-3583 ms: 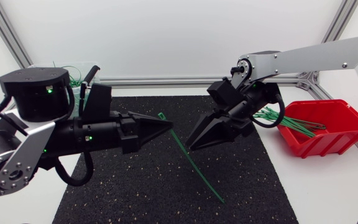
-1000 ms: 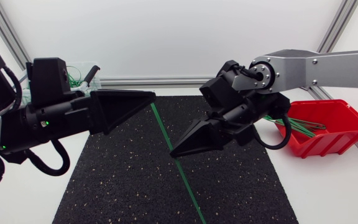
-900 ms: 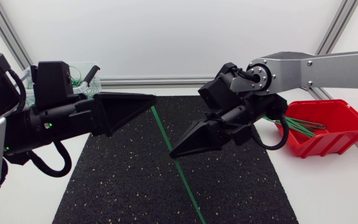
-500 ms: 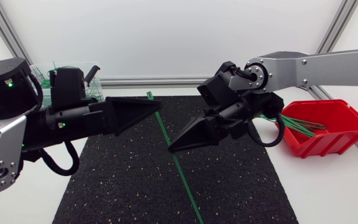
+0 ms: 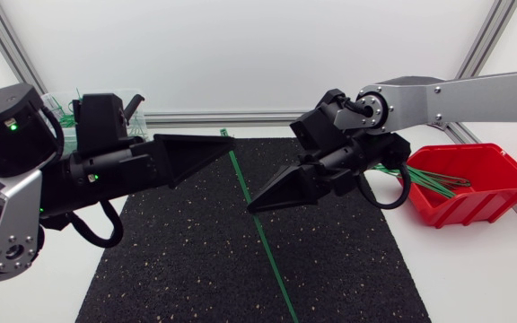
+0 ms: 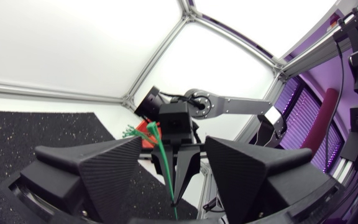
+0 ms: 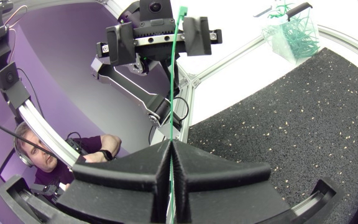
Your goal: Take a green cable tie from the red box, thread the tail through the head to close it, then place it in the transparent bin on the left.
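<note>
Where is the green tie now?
Head view, over the mat's middle: tie pinched in the right gripper, its far end between the left gripper's open fingers.

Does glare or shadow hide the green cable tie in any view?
Head view: even light, and the cable tie is clear against the black mat. Left wrist view: bright backdrop, yet it is distinct inside the open left tool. Right wrist view: thin but visible ahead of the right tool.

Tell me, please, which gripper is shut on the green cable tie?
The right gripper, closed on the tie; the left gripper stands open around it.
</note>
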Robot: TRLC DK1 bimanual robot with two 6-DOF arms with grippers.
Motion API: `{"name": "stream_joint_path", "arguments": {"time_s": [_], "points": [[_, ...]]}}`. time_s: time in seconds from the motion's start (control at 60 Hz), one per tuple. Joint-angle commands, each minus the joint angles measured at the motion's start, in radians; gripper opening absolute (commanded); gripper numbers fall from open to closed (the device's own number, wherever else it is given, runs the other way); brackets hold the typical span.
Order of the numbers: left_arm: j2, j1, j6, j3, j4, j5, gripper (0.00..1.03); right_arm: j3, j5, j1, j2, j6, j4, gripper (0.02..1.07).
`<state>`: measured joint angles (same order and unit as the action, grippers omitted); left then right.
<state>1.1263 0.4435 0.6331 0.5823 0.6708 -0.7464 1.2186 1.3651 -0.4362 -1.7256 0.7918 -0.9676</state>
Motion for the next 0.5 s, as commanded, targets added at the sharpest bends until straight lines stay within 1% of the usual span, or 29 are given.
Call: {"name": "stream_joint_path", "arguments": {"time_s": [0.0,0.117,0.15,0.183,0.483], "points": [[0.010,-0.006,0.063,-0.033,0.072,0.013,0.21,0.016,0.006,0.002,-0.023,-0.014,0.003,0.08],[0.018,-0.003,0.063,-0.036,0.072,0.013,0.21,0.015,0.006,0.004,-0.025,-0.014,0.006,0.07],[0.024,0.000,0.068,-0.036,0.072,0.013,0.24,0.016,0.006,0.005,-0.023,-0.014,0.007,0.08],[0.032,0.000,0.080,-0.036,0.072,0.013,0.33,0.015,0.006,0.005,-0.022,-0.014,0.007,0.08],[0.055,0.006,0.079,-0.035,0.073,0.013,0.32,0.013,0.006,0.011,-0.014,-0.014,0.012,0.08]]}}
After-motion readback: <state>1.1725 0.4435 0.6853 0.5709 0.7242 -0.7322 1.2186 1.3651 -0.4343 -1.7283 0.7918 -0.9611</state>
